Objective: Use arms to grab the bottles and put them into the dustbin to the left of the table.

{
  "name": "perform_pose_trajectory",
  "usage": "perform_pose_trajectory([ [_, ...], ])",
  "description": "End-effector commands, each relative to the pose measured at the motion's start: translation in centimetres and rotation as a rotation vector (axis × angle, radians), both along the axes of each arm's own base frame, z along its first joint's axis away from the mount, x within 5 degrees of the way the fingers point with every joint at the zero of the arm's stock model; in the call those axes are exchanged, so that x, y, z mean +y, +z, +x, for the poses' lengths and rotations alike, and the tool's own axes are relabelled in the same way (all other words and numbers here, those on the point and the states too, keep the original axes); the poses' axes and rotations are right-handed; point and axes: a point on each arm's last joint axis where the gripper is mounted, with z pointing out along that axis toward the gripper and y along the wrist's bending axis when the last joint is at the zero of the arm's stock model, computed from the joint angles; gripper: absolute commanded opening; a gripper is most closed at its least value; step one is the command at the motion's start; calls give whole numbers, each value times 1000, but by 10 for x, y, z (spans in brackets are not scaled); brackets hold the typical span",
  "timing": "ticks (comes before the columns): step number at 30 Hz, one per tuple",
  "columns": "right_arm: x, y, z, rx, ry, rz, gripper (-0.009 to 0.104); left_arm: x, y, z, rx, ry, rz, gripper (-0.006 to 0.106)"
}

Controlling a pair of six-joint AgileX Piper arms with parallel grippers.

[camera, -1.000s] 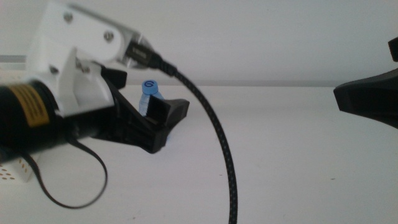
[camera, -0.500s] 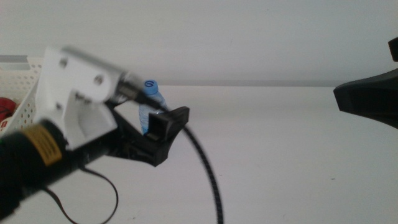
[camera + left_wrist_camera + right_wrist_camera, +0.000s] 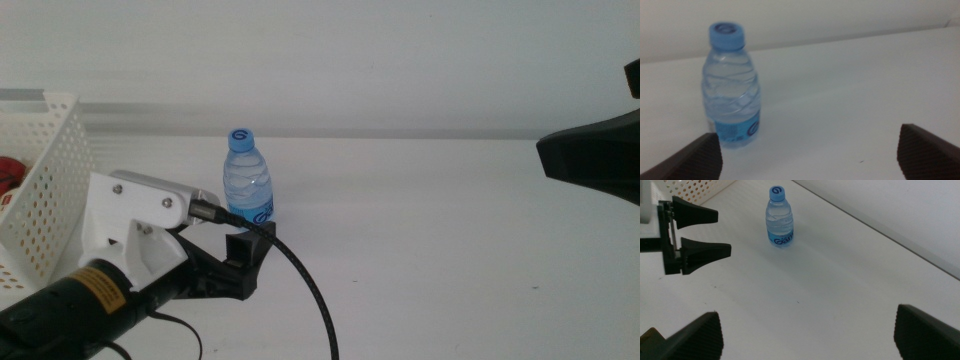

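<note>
The white perforated plastic dustbin, cut off at the frame edge, holds something red, mostly hidden. The small clear blue-capped water bottle stands upright on the white counter, beyond the left claw, jaws wide. Right claw also wide.

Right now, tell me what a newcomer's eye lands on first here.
The small clear water bottle with a blue cap stands upright alone on the wide white table. The black left gripper sits open just short of it. A white perforated plastic dustbin stands at the table's left.
</note>
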Motion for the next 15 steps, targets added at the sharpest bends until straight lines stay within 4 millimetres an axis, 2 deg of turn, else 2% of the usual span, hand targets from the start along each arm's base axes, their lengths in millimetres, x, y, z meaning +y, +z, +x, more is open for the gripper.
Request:
perform_pose_trajectory([
  [1, 1, 1, 0, -8, 7, -1, 90, 3, -7, 5, 19, 34, 0, 94],
  [9, 1, 1, 0, -8, 7, -1, 90, 7, -27, 24, 20, 96, 18, 94],
  [15, 1, 1, 0, -8, 7, -1, 90, 9, -46, 42, -58, 107, 36, 94],
])
